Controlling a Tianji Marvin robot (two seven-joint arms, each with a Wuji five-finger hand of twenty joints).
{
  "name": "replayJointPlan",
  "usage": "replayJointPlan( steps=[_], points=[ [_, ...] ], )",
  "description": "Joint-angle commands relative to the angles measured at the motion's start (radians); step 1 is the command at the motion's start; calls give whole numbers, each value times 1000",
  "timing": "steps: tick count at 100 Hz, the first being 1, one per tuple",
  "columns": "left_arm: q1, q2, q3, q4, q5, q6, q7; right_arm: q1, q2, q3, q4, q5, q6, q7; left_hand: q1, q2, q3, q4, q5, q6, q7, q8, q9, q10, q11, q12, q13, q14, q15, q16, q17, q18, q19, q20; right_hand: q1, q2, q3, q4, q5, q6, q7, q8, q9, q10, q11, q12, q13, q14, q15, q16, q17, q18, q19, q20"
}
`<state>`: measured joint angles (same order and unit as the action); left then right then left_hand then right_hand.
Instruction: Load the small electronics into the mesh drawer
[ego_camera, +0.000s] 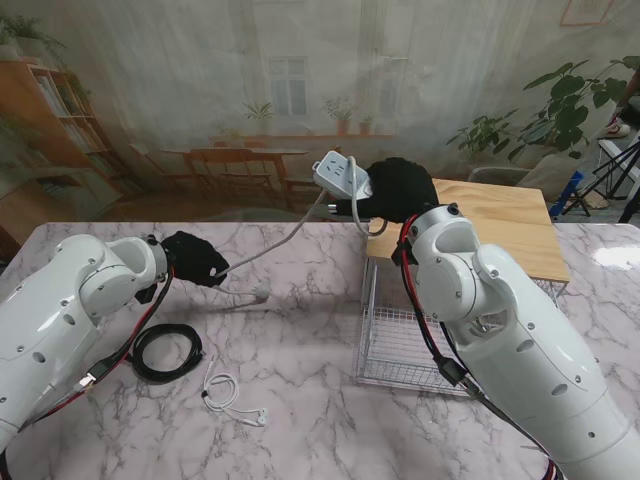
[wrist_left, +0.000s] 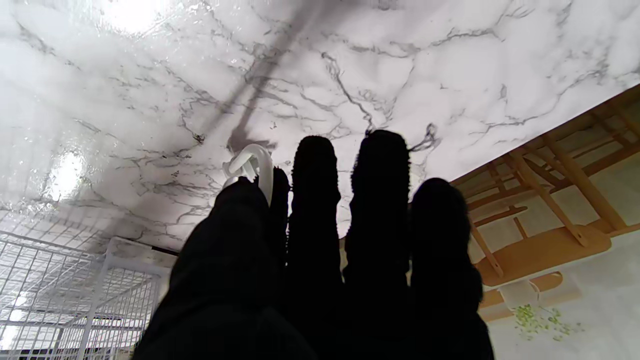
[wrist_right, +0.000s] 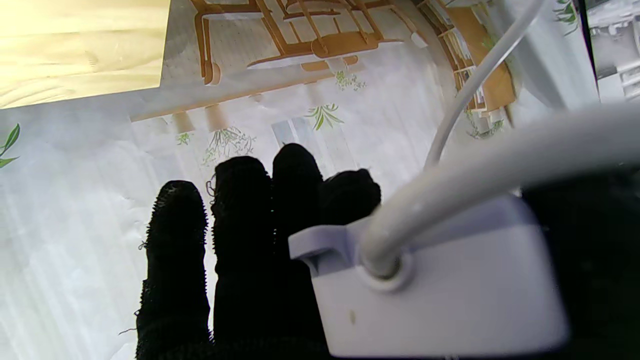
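My right hand (ego_camera: 398, 190) is shut on a white power strip (ego_camera: 342, 176) and holds it up in the air, past the far left corner of the wire mesh drawer (ego_camera: 400, 350). Its white cord (ego_camera: 280, 240) runs down to my left hand (ego_camera: 193, 258), which is still part open around it above the marble table. In the right wrist view the power strip (wrist_right: 440, 295) fills the palm, with the cord (wrist_right: 475, 75) leaving it. In the left wrist view a loop of cord (wrist_left: 252, 162) sits between thumb and fingers (wrist_left: 320, 240), and the drawer (wrist_left: 60, 280) shows at one side.
A coiled black cable (ego_camera: 165, 352) lies on the marble near my left forearm. A small white cable (ego_camera: 225, 392) lies beside it, nearer to me. A wooden top (ego_camera: 500, 235) covers the rear of the drawer frame. My right arm hides much of the drawer.
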<state>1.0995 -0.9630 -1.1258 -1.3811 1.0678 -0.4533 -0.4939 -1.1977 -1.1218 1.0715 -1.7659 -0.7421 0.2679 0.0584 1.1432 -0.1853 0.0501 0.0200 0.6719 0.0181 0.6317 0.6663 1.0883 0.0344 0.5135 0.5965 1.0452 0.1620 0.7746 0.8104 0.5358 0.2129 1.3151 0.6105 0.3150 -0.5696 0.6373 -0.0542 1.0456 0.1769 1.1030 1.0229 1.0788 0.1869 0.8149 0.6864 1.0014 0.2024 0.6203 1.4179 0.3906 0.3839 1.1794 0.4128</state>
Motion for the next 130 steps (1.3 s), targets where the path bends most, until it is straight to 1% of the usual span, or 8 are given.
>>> replayJointPlan(
  steps=[1,19,25,33,51,65,82,130],
  points=[
    [-4,3,17,36,11,4,-21,-3,-1,17,-19,4,13,-18,73,56,19,4,21,-55,26,11,-15,-10,-12,-1,-2,10,-19,8,-12,17,-8,26,226,278,293,21,154,-105,96,9,24,-108,76,18,0,-7,84,23,-13,14,22,2],
    [-23,0,61,80,10,18,20,-12,-6,32,-31,24,25,-34,66,57,6,6,8,-49,-16,-46,-35,-17,-59,-36,-40,9,-86,-5,-44,19,-43,39,229,280,290,21,153,-101,95,9,23,-106,77,18,0,-5,83,23,-15,14,23,3],
    [-25,-2,66,88,13,14,48,-13,-5,33,-34,33,28,-28,-6,41,2,14,-44,-26,-108,-102,-111,-8,-126,-83,-110,14,-181,-32,-94,11,-102,39,229,280,289,21,153,-101,95,9,23,-105,78,18,0,-5,83,22,-15,14,22,3],
    [-22,-3,60,84,15,13,61,-14,-4,30,-35,38,28,-20,-198,83,-5,31,-124,74,-333,-201,-265,54,-229,-169,-221,31,-304,-81,-174,1,-216,26,230,280,288,21,153,-101,95,9,22,-106,77,17,0,-5,82,22,-17,15,22,3],
    [-12,-7,21,59,34,-7,95,-5,-3,11,-20,40,19,-7,-361,2,-52,4,-291,202,-538,-360,-602,175,-375,-308,-433,47,-466,-209,-326,-24,-463,-52,231,280,286,21,153,-101,95,9,22,-104,75,16,1,-3,79,21,-18,15,21,3],
    [1,-15,-19,26,30,-3,127,7,-3,-7,-11,50,16,0,-381,15,-50,-9,-350,223,-572,-387,-780,241,-466,-408,-550,91,-537,-321,-374,-28,-574,-109,230,280,285,21,153,-101,95,9,22,-105,75,16,1,-4,79,20,-17,14,21,3],
    [-3,-36,-19,-18,-145,78,107,26,-6,-29,-4,56,14,-1,-395,147,-66,-24,-362,211,-565,-372,-820,259,-512,-462,-618,120,-567,-410,-405,-32,-629,-150,230,280,284,21,153,-101,95,9,21,-105,74,16,1,-4,79,21,-17,14,21,3],
    [-212,-95,312,35,-386,229,142,59,-13,-62,6,85,26,-3,-442,38,-65,-26,-520,256,-647,-424,-937,285,-548,-568,-638,108,-554,-472,-388,-52,-642,-201,231,280,284,21,153,-101,95,9,20,-104,74,17,1,-4,79,21,-16,14,21,4]
  ],
)
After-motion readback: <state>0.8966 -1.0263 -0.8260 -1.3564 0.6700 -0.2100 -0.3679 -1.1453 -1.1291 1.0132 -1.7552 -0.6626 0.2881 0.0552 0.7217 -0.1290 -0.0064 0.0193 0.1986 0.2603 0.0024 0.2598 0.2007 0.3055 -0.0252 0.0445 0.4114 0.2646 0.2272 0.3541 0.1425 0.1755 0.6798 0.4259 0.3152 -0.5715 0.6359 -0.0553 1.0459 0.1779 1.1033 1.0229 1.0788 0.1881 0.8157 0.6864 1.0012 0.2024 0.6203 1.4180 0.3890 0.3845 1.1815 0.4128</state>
